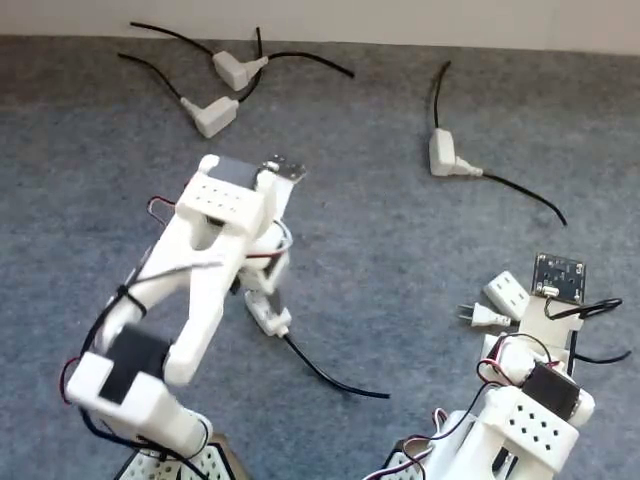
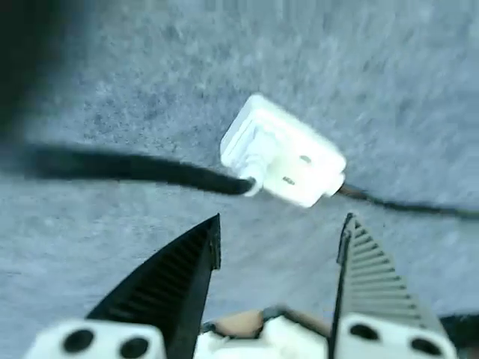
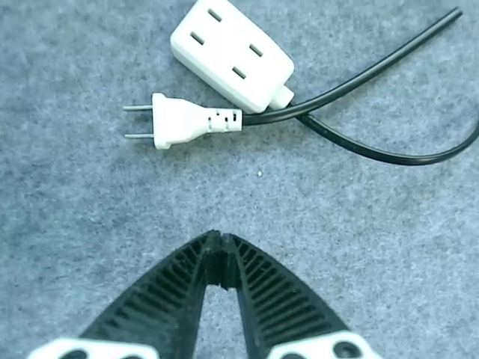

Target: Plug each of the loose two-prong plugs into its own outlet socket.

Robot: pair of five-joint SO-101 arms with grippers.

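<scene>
R jaws closed; plug (image 3: 183,123) prongs toward L arm (image 1: 200,270).

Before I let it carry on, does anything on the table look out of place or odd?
Nothing looks damaged or spilled. The loose two-prong plug lies unplugged beside the outlet block, prongs pointing away from its slots, and their black cords cross.

No readable text or labels (none anywhere).
</scene>
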